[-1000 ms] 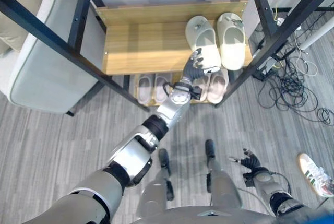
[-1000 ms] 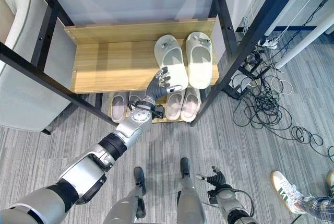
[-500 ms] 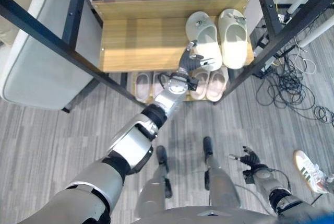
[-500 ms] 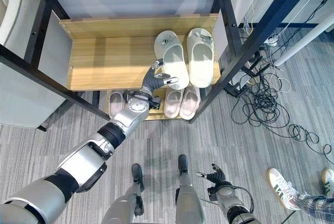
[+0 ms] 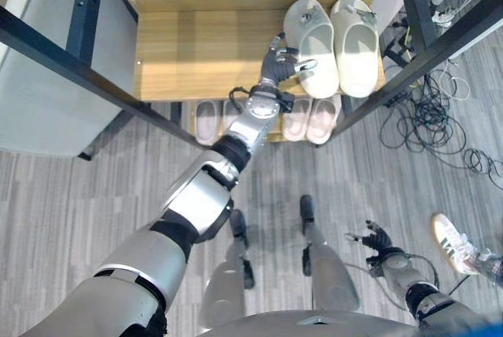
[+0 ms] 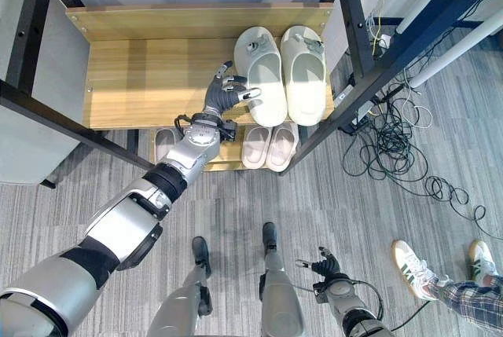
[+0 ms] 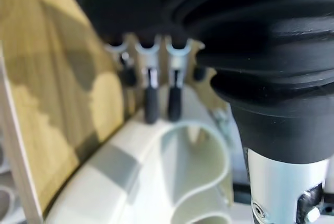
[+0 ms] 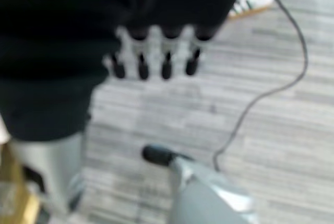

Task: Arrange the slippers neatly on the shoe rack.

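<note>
The left hand [image 6: 224,93] rests with fingers partly curled against the left side of the left slipper [image 6: 261,76], which lies beside its mate [image 6: 303,72] at the shelf's [image 6: 141,78] 3 o'clock end. A push off-centre could skew it against the mate. The right hand [image 5: 376,239] hangs relaxed at 5 o'clock.

Two slippers [image 5: 334,34] side by side on shelf [image 5: 196,54] right end, left robot hand [image 5: 280,66] beside them

light: bright, even | shadows: banded across shelf [image 5: 196,46] | blur: both wrist views soft | edges: wide-angle bending
</note>
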You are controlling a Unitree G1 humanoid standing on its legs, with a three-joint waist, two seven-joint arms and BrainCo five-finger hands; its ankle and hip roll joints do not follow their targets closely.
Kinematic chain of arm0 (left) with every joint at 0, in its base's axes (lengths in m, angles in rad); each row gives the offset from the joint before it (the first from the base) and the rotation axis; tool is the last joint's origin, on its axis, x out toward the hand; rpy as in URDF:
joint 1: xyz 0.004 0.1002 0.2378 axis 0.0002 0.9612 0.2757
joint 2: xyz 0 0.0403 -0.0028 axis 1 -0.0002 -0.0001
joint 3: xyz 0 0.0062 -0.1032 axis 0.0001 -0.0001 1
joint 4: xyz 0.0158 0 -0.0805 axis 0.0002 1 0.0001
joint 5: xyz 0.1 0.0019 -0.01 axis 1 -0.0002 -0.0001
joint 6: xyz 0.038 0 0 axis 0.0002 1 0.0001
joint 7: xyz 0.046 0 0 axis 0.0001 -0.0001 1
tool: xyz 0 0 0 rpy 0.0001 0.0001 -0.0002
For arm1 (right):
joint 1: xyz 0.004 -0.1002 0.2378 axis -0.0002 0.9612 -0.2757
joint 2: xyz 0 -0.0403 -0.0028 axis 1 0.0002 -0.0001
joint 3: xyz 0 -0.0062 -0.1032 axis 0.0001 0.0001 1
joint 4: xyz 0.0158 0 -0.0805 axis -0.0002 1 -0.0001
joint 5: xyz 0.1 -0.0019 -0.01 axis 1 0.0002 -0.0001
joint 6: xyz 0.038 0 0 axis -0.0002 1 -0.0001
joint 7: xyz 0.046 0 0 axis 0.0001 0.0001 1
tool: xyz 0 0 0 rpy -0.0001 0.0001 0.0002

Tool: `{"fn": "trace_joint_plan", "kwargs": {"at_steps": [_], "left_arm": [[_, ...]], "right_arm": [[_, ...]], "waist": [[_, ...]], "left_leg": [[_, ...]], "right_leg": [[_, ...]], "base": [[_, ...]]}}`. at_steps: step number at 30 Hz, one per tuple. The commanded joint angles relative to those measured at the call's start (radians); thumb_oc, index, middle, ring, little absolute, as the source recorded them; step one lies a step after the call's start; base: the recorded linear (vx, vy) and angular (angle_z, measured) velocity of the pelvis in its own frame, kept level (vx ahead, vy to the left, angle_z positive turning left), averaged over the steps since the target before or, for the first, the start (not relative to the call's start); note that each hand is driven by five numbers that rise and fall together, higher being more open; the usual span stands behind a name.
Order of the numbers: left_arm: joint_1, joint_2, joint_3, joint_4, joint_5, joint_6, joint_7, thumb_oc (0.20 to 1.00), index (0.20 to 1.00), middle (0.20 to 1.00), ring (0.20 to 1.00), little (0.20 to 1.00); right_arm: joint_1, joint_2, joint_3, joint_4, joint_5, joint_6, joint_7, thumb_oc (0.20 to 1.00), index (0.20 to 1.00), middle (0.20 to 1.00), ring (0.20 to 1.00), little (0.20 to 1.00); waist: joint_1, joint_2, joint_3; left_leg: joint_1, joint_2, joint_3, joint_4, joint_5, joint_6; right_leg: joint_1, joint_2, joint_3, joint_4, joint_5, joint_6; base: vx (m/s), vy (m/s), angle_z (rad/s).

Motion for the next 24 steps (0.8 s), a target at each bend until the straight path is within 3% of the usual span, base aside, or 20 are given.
{"fn": "trace_joint_plan", "kwargs": {"at_steps": [1,15,24], "left_arm": [[-0.044,-0.058,0.045,-0.032,0.002,-0.039,-0.004,1.0,1.0,1.0,1.0,1.0],[-0.044,-0.045,0.048,-0.016,0.045,-0.032,0.001,1.0,1.0,1.0,1.0,1.0],[-0.065,0.038,0.064,-0.038,0.066,-0.04,0.01,1.0,1.0,1.0,1.0,1.0]], "right_arm": [[-0.041,-0.089,0.042,-0.024,0.015,-0.017,-0.01,1.0,1.0,1.0,1.0,1.0],[-0.039,-0.092,0.04,-0.015,0.013,-0.018,-0.005,1.0,1.0,1.0,1.0,1.0],[-0.024,-0.086,0.031,-0.01,0.019,-0.022,0.006,1.0,1.0,1.0,1.0,1.0]], "waist": [[-0.005,0.051,0.029],[-0.006,0.052,0.026],[-0.001,0.058,0.009]], "left_leg": [[-0.131,0.023,-0.13,0.117,-0.063,-0.016],[-0.136,0.024,-0.129,0.132,-0.071,-0.016],[-0.132,0.026,-0.134,0.147,-0.079,-0.018]], "right_leg": [[-0.043,-0.002,-0.004,0.164,-0.174,0.026],[-0.044,0.0,-0.001,0.173,-0.177,0.025],[-0.028,0.0,-0.007,0.174,-0.182,0.027]], "base": [[0.0,0.0,0.0],[0.0,0.0,0.0],[0.0,-0.002,-0.01]]}}
